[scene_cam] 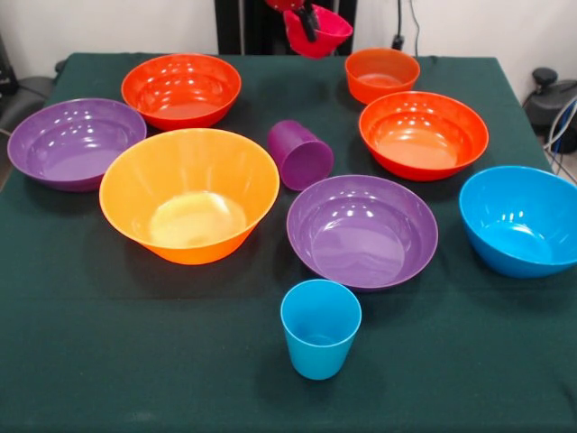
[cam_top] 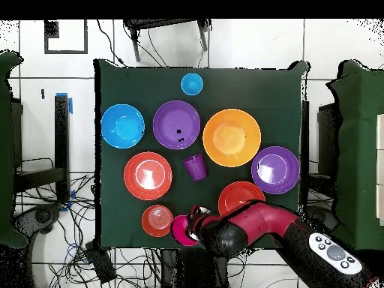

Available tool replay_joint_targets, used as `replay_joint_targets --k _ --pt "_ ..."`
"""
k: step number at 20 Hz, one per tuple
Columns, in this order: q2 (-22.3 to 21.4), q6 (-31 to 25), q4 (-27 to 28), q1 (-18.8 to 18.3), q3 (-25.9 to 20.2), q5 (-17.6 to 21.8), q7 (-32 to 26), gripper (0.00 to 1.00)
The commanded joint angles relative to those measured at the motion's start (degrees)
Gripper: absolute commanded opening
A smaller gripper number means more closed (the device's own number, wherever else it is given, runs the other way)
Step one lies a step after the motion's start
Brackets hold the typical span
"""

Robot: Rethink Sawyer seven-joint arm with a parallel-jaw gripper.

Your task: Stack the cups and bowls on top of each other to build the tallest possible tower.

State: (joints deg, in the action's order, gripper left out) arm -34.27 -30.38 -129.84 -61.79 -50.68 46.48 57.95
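At twelve o'clock of front view, gripper (scene_cam: pixel 309 20) clamps rim of small magenta bowl (scene_cam: pixel 323 34), lifted and tilted above green table (scene_cam: pixel 135 361). Small orange bowl (scene_cam: pixel 382 74) just at its four o'clock; purple cup (scene_cam: pixel 300 154) lies tipped at centre; light blue cup (scene_cam: pixel 320 327) upright at six.

Overhead view: magenta bowl (cam_top: pixel 181 230) at six o'clock edge, beside small orange bowl (cam_top: pixel 157 220); red arm (cam_top: pixel 259 223) reaches in from four o'clock.

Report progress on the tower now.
Done: nothing is stacked; every bowl and cup on the table stands alone. In hand: the gripper holds the small magenta bowl lifted at the robot's edge. Left: the whole tower, including the big orange bowl and the light blue cup.
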Motion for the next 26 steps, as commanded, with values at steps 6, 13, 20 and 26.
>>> replay_joint_targets --k 6,13,20,26 --pt "6.61 -16.27 18.88 6.79 -3.73 -9.55 -9.22 0.00" --pt "8.85 -25.42 26.43 9.43 -4.24 -16.16 -9.47 0.00" --pt "10.35 -34.66 29.50 9.67 -4.45 -20.55 -10.65 0.00" --pt "11.41 -43.19 36.43 9.53 -5.26 -24.10 -12.20 0.00"
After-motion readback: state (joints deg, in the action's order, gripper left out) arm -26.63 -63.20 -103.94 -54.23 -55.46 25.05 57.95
